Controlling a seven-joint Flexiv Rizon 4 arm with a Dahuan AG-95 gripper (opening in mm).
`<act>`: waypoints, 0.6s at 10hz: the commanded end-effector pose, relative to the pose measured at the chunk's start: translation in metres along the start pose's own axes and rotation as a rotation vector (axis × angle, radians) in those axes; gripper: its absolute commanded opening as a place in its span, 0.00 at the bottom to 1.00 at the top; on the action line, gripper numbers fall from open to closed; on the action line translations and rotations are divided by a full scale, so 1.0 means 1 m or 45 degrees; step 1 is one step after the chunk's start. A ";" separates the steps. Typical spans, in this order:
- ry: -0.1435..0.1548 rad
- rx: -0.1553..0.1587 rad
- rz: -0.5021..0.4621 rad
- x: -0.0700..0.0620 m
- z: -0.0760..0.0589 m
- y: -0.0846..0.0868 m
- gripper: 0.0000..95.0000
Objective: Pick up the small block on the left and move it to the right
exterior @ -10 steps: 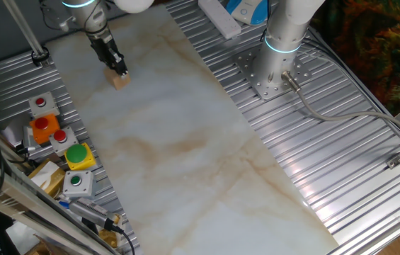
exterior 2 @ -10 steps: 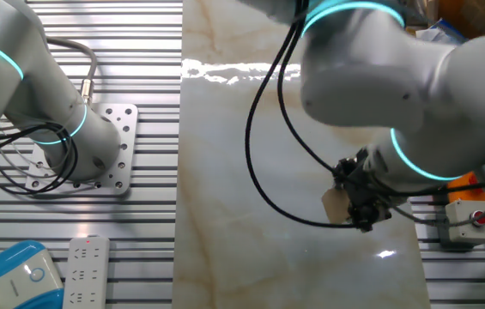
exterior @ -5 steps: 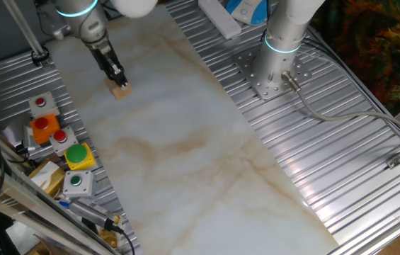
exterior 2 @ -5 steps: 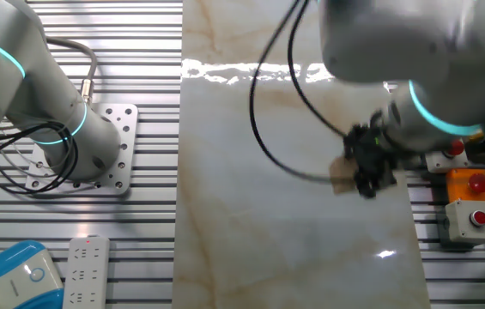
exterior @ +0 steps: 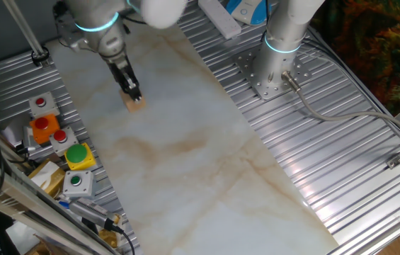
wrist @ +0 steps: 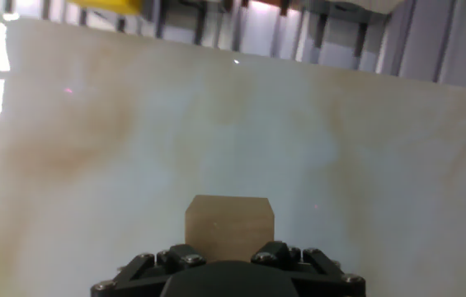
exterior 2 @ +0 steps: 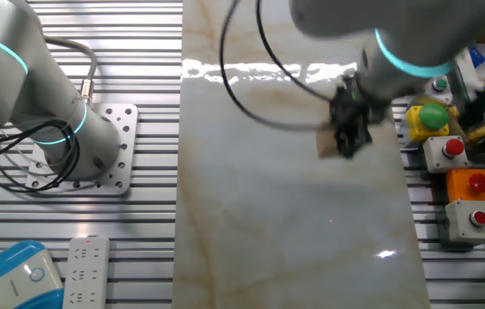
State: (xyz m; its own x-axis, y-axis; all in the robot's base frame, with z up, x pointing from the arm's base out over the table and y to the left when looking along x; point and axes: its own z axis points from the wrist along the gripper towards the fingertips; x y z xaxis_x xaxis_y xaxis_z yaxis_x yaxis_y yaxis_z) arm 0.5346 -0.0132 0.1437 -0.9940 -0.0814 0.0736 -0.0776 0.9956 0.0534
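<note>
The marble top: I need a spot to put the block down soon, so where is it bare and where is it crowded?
The marble top is bare from the gripper and its small block across to the second arm's base plate. The edge by the button boxes is crowded; the power strip sits at the far edge.

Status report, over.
Gripper shut on the small block, jaws clamped on its sides. Block held at the marble tabletop; contact with it not discernible. Nothing lying on the marble nearby.
</note>
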 end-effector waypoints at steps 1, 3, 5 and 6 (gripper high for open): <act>0.006 0.014 0.044 -0.003 -0.007 0.040 0.00; 0.002 0.009 0.073 -0.004 -0.006 0.078 0.00; -0.006 0.003 0.102 -0.004 -0.003 0.106 0.00; -0.011 -0.014 0.125 -0.003 0.004 0.126 0.00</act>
State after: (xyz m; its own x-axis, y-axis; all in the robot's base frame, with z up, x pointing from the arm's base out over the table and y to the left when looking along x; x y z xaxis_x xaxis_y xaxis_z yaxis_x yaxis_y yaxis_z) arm 0.5267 0.1103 0.1478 -0.9974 0.0117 0.0712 0.0155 0.9984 0.0536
